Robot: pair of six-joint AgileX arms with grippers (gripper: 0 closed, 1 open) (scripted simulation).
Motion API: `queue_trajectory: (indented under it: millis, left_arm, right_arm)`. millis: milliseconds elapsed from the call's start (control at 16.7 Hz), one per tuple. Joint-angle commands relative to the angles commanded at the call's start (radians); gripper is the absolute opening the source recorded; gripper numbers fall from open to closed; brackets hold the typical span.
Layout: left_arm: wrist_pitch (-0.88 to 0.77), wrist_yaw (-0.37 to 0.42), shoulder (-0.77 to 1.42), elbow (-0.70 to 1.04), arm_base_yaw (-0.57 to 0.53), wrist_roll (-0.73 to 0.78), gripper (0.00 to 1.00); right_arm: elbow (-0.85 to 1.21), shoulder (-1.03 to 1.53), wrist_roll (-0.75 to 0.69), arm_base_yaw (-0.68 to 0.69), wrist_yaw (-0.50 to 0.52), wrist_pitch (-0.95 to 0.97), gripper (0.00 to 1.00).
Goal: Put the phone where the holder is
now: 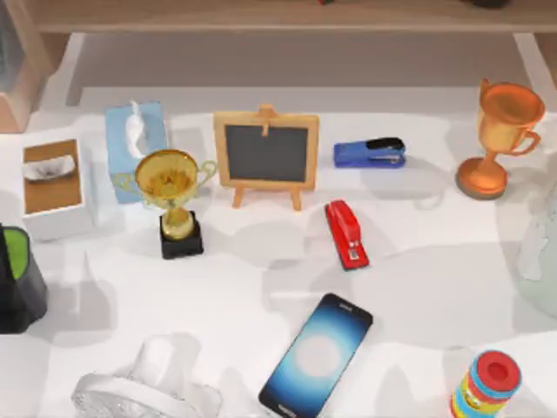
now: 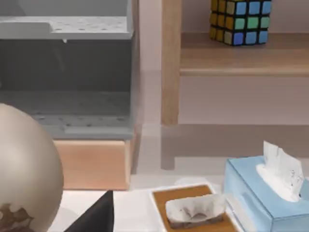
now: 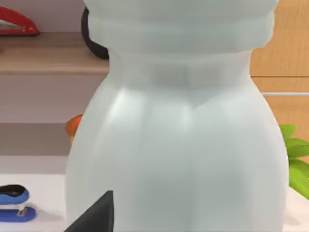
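The phone [image 1: 318, 357] lies flat near the table's front edge, right of centre, its blue screen with a pale middle facing up and its length slanted. A pale white stand-like object [image 1: 148, 383], seemingly the holder, sits at the front left, about a phone's length from it. A dark corner of my left gripper [image 2: 94, 218] shows in the left wrist view, which faces the tissue boxes at the back left. A matching dark corner of my right gripper [image 3: 94, 217] shows in the right wrist view, close in front of a big pale bottle [image 3: 183, 135]. Nothing touches the phone.
A red stapler [image 1: 346, 233] lies just behind the phone. Further back stand a gold trophy [image 1: 170, 196], a small chalkboard [image 1: 265, 152], a blue stapler [image 1: 370, 152] and an orange trophy [image 1: 500, 135]. A black-green container [image 1: 17, 279] is at the left edge, a striped can [image 1: 487, 383] at front right.
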Motion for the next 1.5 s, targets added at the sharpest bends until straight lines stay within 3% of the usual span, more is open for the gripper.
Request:
queue_trajectory:
  millis: [360,720,1200,1500]
  left_arm:
    - [0.0,0.0,0.0,0.0,0.0,0.0,1.0]
    - [0.0,0.0,0.0,0.0,0.0,0.0,1.0]
    - [0.0,0.0,0.0,0.0,0.0,0.0,1.0]
    - [0.0,0.0,0.0,0.0,0.0,0.0,1.0]
  right_arm:
    - [0.089,0.066,0.02,0.03,-0.004,-0.039,1.0]
    - [0.47,0.365,0.16,0.147,0.013,-0.212,1.0]
    - [1.094,0.963,0.561,0.413,0.061,-0.532,1.0]
    - [1.357,1.33,0.87,0.605,0.068,-0.713,1.0]
